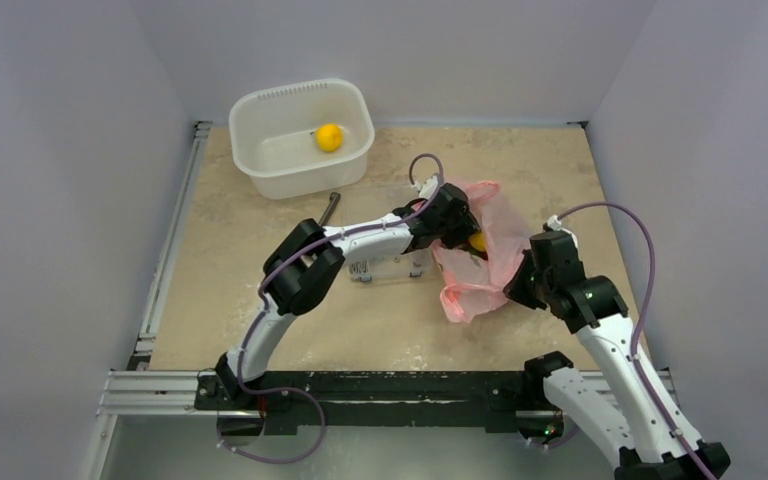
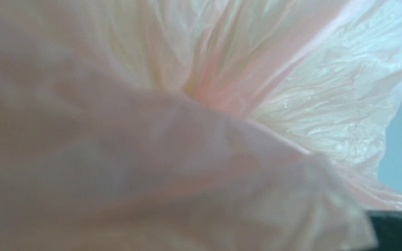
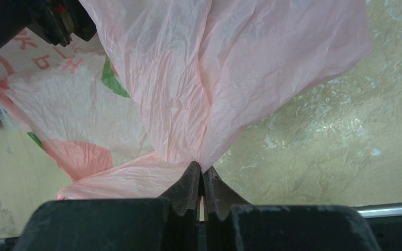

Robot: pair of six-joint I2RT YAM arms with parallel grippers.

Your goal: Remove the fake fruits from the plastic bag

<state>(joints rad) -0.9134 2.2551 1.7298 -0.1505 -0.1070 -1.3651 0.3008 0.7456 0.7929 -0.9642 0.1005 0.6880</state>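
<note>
Two yellow pieces are all that can be made out of the fake fruits. One yellow fake fruit (image 1: pixel 329 137) is lying inside the white tub (image 1: pixel 290 92) at the far left of the surface (image 1: pixel 240 290). A second yellow piece (image 1: pixel 477 241) is glimpsed at the mouth of the plastic bag (image 1: pixel 480 275), right at the left end effector (image 1: pixel 460 232); its shape is too small to be told.

The bag is crumpled on the surface right of centre, well apart from the tub. The fingers of the left end effector are buried in the pink film, so it cannot be told whether they are apart, closed or gripping anything. The left wrist view is filled almost wholly by blurred, crinkled pink film, and nothing of its own fingers is shown.

The right end effector (image 3: pixel 201 183) is closed on a gathered fold of the bag, the film fanning out from the pinch in the right wrist view. Red print and a green patch (image 3: pixel 112 78) are seen on or through the film; whether the green is print or fruit cannot be decided.

A clear box (image 1: pixel 390 268) is partly covered by the left arm, and a dark slender object (image 1: pixel 330 208) lies near the tub, too small to be identified.
</note>
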